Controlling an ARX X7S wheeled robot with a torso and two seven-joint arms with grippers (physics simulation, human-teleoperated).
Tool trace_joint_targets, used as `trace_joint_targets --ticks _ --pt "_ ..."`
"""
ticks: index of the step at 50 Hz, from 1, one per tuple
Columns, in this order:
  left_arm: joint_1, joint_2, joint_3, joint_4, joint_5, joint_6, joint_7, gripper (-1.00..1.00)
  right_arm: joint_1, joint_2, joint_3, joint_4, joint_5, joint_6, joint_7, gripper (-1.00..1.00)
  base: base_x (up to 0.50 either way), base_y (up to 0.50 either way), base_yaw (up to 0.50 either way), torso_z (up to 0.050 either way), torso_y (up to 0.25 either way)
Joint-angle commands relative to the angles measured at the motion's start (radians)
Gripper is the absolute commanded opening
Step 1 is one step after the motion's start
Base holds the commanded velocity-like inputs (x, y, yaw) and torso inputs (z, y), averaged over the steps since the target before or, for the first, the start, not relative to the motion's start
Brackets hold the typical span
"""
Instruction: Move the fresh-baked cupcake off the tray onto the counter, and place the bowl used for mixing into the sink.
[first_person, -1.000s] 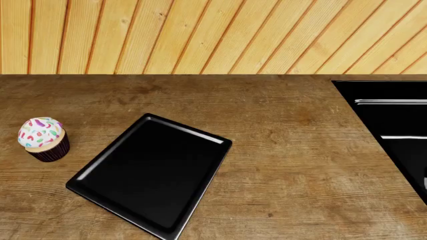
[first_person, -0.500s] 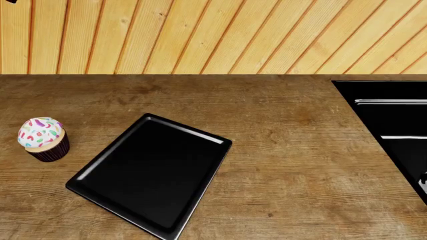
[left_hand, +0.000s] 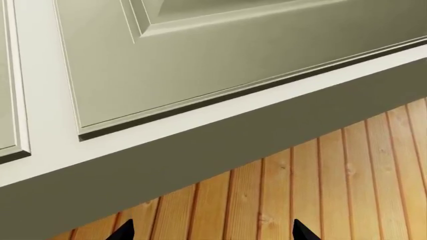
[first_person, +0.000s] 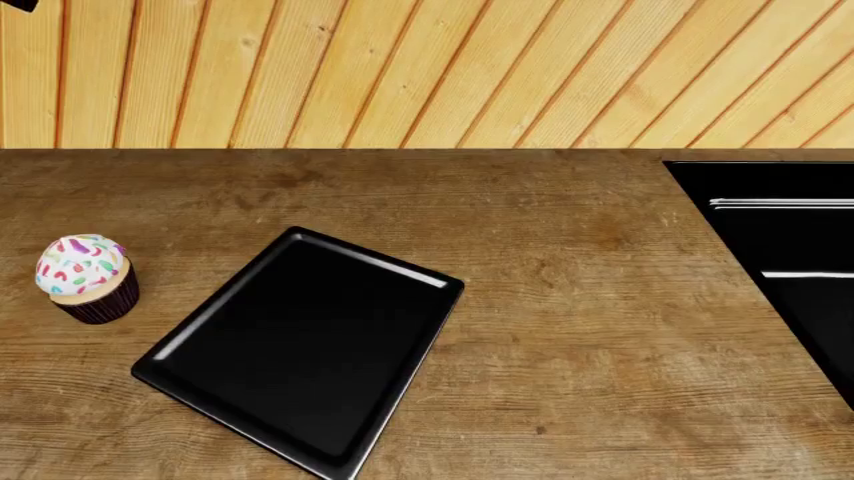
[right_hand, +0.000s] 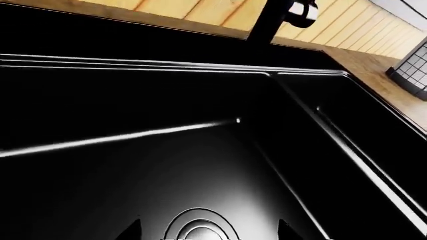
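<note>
- Warm wood-plank wall backs the brown wood-grain counter (first_person: 587, 330); the sprinkled white-frosted cupcake (first_person: 86, 278) stands on it, apart from the flat glossy black tray (first_person: 304, 345), so that half looks done.
- Left gripper (left_hand: 210, 231) faces pale cabinetry, tips spread, empty.
- Right gripper (right_hand: 208, 231) hovers over the glossy black sink (right_hand: 200, 150), seemingly released; no white bowl in view.

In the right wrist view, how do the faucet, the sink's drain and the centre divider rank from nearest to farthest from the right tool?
1. Drain: in the basin floor, straight ahead of the right tool.
2. Centre divider: along one side of that basin.
3. Faucet: at the back rim of the sink, farthest.
</note>
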Motion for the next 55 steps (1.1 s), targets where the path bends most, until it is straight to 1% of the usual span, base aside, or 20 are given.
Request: trace_joint_targets --ticks 1,10,13,18,19,20,27,28,31,32,33,34,36,37,39,43,44,48,49,55 --pt "-0.001 0.003 0.004 0.000 0.004 0.001 0.001 1.00 -0.063 0.047 0.086 -0.051 0.054 -0.162 0.001 1.00 0.00 0.00 0.00 0.000 0.000" --pt "0.007 0.007 0.000 0.000 0.008 0.010 0.002 1.00 -0.136 0.130 0.135 -0.162 0.087 -0.271 0.010 1.00 0.00 0.00 0.00 0.000 0.000" --pt "0.013 0.006 -0.003 0.003 0.006 0.011 -0.003 1.00 -0.205 0.172 0.162 -0.201 0.124 -0.375 0.024 1.00 0.00 0.00 0.00 0.000 0.000" --pt "0.012 0.005 -0.006 0.008 -0.001 0.009 -0.011 1.00 -0.270 0.218 0.176 -0.245 0.141 -0.473 0.051 1.00 0.00 0.00 0.00 0.000 0.000" --pt "0.019 0.004 -0.009 0.011 0.001 0.013 -0.012 1.00 -0.298 0.232 0.183 -0.258 0.153 -0.538 0.058 1.00 0.00 0.00 0.00 0.000 0.000" --pt "0.023 0.004 -0.010 0.012 0.001 0.013 -0.013 1.00 -0.310 0.244 0.180 -0.266 0.158 -0.547 0.063 1.00 0.00 0.00 0.00 0.000 0.000" --pt "0.037 0.005 -0.013 0.012 0.005 0.020 -0.013 1.00 -0.373 0.251 0.168 -0.270 0.123 -0.672 0.050 1.00 0.00 0.00 0.00 0.000 0.000" --pt "0.046 0.004 -0.016 0.012 0.007 0.024 -0.012 1.00 -0.385 0.246 0.160 -0.265 0.077 -0.704 0.040 1.00 0.00 0.00 0.00 0.000 0.000" --pt "0.066 0.004 -0.023 0.014 0.012 0.035 -0.013 1.00 -0.404 0.228 0.159 -0.253 0.062 -0.759 0.016 1.00 0.00 0.00 0.00 0.000 0.000" --pt "0.086 0.004 -0.030 0.015 0.020 0.045 -0.014 1.00 -0.423 0.220 0.153 -0.248 0.008 -0.813 0.005 1.00 0.00 0.00 0.00 0.000 0.000" --pt "0.099 0.003 -0.035 0.015 0.021 0.050 -0.013 1.00 -0.426 0.219 0.152 -0.248 -0.017 -0.830 -0.001 1.00 0.00 0.00 0.00 0.000 0.000" --pt "0.112 0.002 -0.040 0.014 0.024 0.056 -0.013 1.00 -0.445 0.230 0.152 -0.270 -0.069 -0.893 0.011 1.00 0.00 0.00 0.00 0.000 0.000" --pt "0.125 0.002 -0.044 0.014 0.030 0.063 -0.012 1.00 -0.464 0.237 0.157 -0.276 -0.061 -0.952 0.017 1.00 0.00 0.00 0.00 0.000 0.000" --pt "0.129 0.002 -0.046 0.013 0.030 0.065 -0.012 1.00 -0.463 0.233 0.157 -0.279 -0.124 -0.981 0.002 1.00 0.00 0.00 0.00 0.000 0.000" --pt "0.140 0.003 -0.049 0.013 0.035 0.072 -0.009 1.00 -0.474 0.238 0.162 -0.299 -0.132 -1.026 0.013 1.00 0.00 0.00 0.00 0.000 0.000" --pt "0.167 0.005 -0.059 0.012 0.044 0.088 -0.004 1.00 -0.484 0.240 0.166 -0.344 -0.182 -1.068 0.050 1.00 0.00 0.00 0.00 0.000 0.000" --pt "0.181 0.004 -0.066 0.013 0.045 0.094 -0.004 1.00 -0.489 0.237 0.166 -0.354 -0.228 -1.092 0.065 1.00 0.00 0.00 0.00 0.000 0.000" --pt "0.203 0.003 -0.076 0.018 0.044 0.102 -0.008 1.00 -0.493 0.233 0.170 -0.378 -0.244 -1.111 0.079 1.00 0.00 0.00 0.00 0.000 0.000" --pt "0.209 0.003 -0.081 0.019 0.042 0.104 -0.010 1.00 -0.489 0.231 0.176 -0.387 -0.289 -1.119 0.106 1.00 0.00 0.00 0.00 0.000 0.000" --pt "0.236 0.007 -0.090 0.019 0.050 0.118 -0.009 1.00 -0.496 0.248 0.197 -0.437 -0.351 -1.172 0.176 1.00 0.00 0.00 0.00 0.000 0.000"
